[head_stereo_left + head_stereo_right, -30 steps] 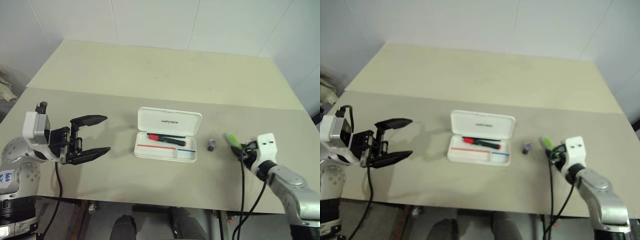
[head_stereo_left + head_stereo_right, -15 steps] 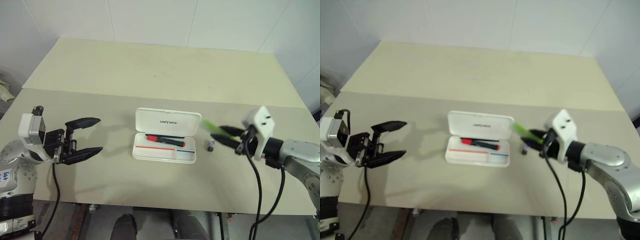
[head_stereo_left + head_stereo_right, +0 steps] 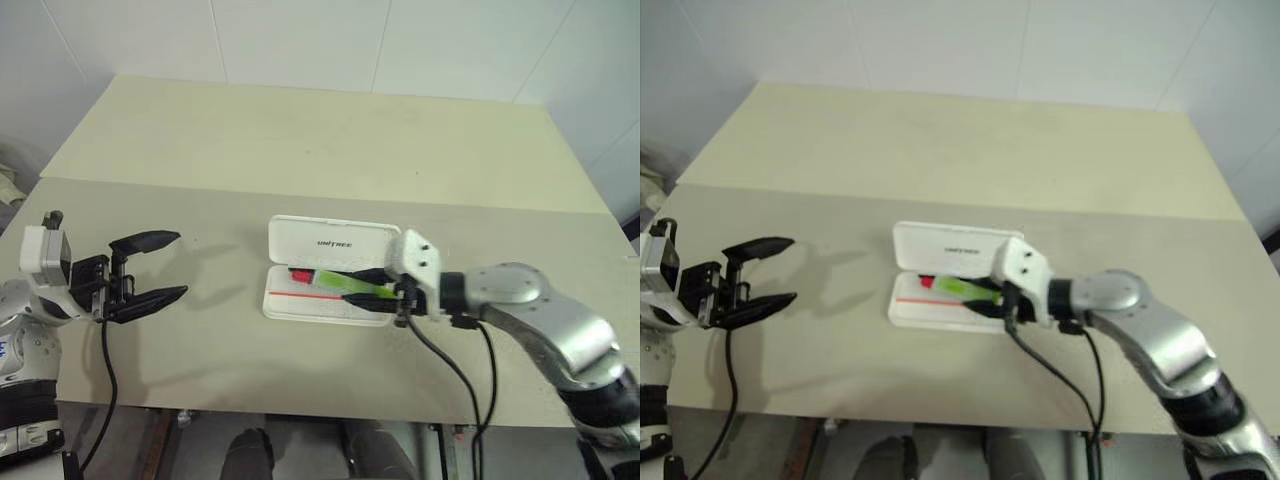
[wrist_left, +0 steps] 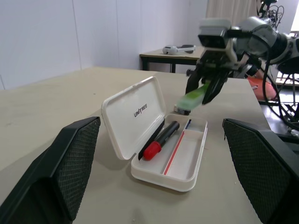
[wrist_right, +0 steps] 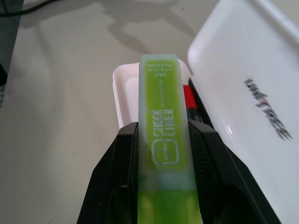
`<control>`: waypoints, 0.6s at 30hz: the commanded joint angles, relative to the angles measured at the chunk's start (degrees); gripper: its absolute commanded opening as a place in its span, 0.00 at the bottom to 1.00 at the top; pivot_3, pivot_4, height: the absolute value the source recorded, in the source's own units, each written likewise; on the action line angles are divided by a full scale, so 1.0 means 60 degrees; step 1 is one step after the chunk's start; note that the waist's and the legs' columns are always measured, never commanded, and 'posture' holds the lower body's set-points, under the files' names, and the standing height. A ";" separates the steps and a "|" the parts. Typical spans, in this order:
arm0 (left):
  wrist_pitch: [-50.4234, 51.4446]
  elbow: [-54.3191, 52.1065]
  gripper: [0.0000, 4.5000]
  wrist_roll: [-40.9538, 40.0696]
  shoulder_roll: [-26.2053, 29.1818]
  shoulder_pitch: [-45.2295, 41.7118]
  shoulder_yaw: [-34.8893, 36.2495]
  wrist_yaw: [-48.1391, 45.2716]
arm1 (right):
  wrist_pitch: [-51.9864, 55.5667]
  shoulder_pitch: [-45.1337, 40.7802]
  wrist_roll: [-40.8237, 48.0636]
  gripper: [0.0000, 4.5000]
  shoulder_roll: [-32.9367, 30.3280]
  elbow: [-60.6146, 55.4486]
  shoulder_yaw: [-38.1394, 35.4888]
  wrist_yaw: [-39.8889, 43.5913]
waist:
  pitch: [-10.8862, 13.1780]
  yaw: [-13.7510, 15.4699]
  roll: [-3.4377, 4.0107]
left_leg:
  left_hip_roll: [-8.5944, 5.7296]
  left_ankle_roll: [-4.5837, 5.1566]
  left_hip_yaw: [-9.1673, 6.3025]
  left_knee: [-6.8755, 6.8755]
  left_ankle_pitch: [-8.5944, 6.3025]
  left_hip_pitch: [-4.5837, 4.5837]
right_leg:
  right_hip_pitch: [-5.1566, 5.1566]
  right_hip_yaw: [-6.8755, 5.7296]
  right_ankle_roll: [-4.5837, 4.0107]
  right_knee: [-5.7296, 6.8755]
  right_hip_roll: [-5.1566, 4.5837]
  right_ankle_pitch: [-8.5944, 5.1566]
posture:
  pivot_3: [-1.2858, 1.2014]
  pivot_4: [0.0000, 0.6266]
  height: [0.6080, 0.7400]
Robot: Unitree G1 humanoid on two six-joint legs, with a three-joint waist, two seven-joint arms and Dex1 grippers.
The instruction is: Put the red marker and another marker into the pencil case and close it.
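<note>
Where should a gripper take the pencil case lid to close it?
At the lid's free long edge, pushed from behind toward the tray. It stands upright on its hinge, and the right gripper holds the green highlighter above the tray, so wait.

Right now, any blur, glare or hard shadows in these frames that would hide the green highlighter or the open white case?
Left eye view: soft shadow of the left gripper on the beige table, no glare. Left wrist view: lime-green highlighter slightly soft above the open white plastic pencil case; the red marker sharp. Right wrist view: highlighter label readable between the right gripper's fingers.
</note>
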 commanded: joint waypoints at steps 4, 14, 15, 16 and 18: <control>0.0070 -0.0286 1.00 -0.0195 0.0202 0.0281 0.0420 -0.0155 | -0.0475 -0.0816 -0.0673 0.25 0.0828 0.0187 0.0901 0.0519 | 0.0000 0.0001 0.0000 | 0.0013 -0.0020 0.0015 0.0015 0.0011 -0.0060 | -0.0105 -0.0025 -0.0008 0.0092 0.0006 -0.0012 | 0.52 0.24 1.00; -0.0264 -0.0135 1.00 0.0126 0.0466 0.0001 -0.0137 -0.0616 | -0.1486 -0.1207 -0.1999 0.25 0.1335 0.1752 0.1690 0.1204 | -0.0001 -0.0085 -0.0002 | 0.0020 -0.0036 0.0012 0.0061 0.0021 -0.0054 | -0.0107 -0.0025 -0.0018 0.0157 0.0023 -0.0016 | 0.52 0.24 1.00; -0.0218 -0.0215 1.00 0.0054 0.0438 -0.0079 -0.0142 -0.0543 | -0.1591 -0.1243 -0.2099 0.25 0.1404 0.1926 0.1690 0.1238 | -0.0001 -0.0099 -0.0002 | 0.0021 -0.0039 0.0011 0.0062 0.0022 -0.0055 | -0.0109 -0.0025 -0.0018 0.0162 0.0024 -0.0016 | 0.52 0.24 1.00; -0.0178 -0.0275 1.00 0.0014 0.0429 -0.0110 -0.0147 -0.0507 | -0.1682 -0.1275 -0.2173 0.25 0.1473 0.2064 0.1675 0.1271 | -0.0001 -0.0116 -0.0002 | 0.0022 -0.0040 0.0010 0.0064 0.0023 -0.0054 | -0.0108 -0.0025 -0.0018 0.0166 0.0027 -0.0016 | 0.52 0.24 1.00; -0.0136 -0.0345 1.00 0.0010 0.0437 -0.0117 -0.0168 -0.0501 | -0.1815 -0.1330 -0.2302 0.25 0.1607 0.2272 0.1634 0.1345 | -0.0001 -0.0139 -0.0001 | 0.0023 -0.0043 0.0007 0.0063 0.0025 -0.0054 | -0.0110 -0.0025 -0.0018 0.0171 0.0032 -0.0016 | 0.52 0.24 1.00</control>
